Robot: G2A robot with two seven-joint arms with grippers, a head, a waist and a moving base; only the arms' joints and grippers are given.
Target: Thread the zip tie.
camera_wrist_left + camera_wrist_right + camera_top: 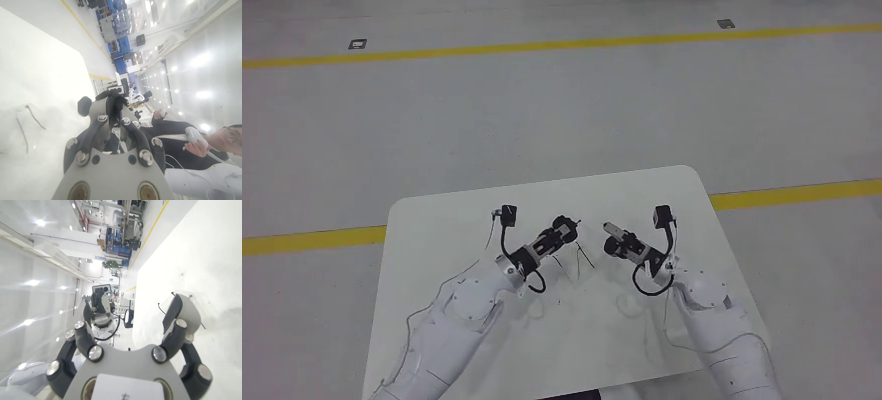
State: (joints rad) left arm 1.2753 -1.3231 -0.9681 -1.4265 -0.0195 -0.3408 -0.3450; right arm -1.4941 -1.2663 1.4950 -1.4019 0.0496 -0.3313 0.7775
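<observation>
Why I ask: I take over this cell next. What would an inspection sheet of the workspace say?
surface: white table with rounded corners, no spills seen.
job's things: at least two black zip ties lying loose on the table between the arms, unthreaded.
clutter: one small dark speck on the table.
grippers: left gripper shut on a black zip tie; right gripper open, close to the ties.
cables: a black cable loops at each wrist.
surroundings: grey floor with yellow lines; blue racks far off.
</observation>
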